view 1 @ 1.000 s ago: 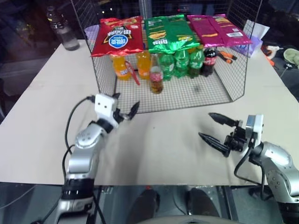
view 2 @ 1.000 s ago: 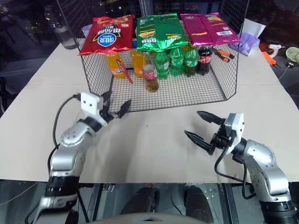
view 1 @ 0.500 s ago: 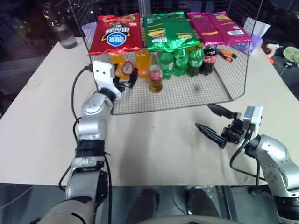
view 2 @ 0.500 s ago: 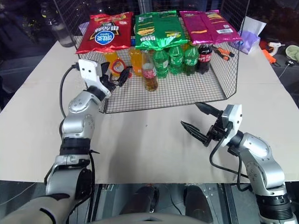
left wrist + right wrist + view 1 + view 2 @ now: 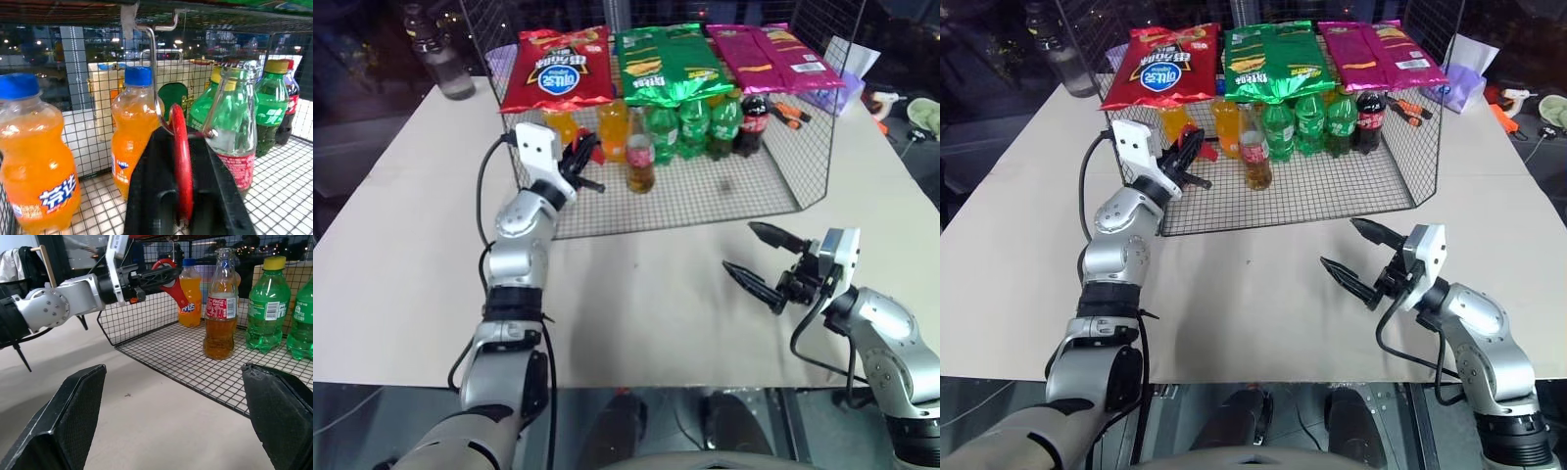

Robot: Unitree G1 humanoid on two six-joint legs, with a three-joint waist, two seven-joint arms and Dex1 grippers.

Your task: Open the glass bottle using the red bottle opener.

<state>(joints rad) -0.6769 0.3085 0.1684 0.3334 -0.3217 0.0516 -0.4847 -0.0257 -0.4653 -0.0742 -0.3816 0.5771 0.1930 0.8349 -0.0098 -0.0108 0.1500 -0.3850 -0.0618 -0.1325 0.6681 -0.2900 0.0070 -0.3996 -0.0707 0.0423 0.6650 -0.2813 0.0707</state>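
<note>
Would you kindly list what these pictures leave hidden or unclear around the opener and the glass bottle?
- Red bottle opener: in the left wrist view its handle is buried between the left gripper's shut jaws.
- Glass bottle: in the right wrist view its cap blends into the dark background.
- Glass bottle's base: partly hidden by the gripper's right jaw in the left wrist view.

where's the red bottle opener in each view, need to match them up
Left eye view: the red bottle opener sits upper left, in the left gripper at the wire rack's front.
Right eye view: upper left, left of the glass bottle.
Left wrist view: edge-on at bottom centre, clamped between the black jaws.
Right wrist view: top centre, left of the glass bottle.
Shared landmark: the glass bottle with its red label.
</note>
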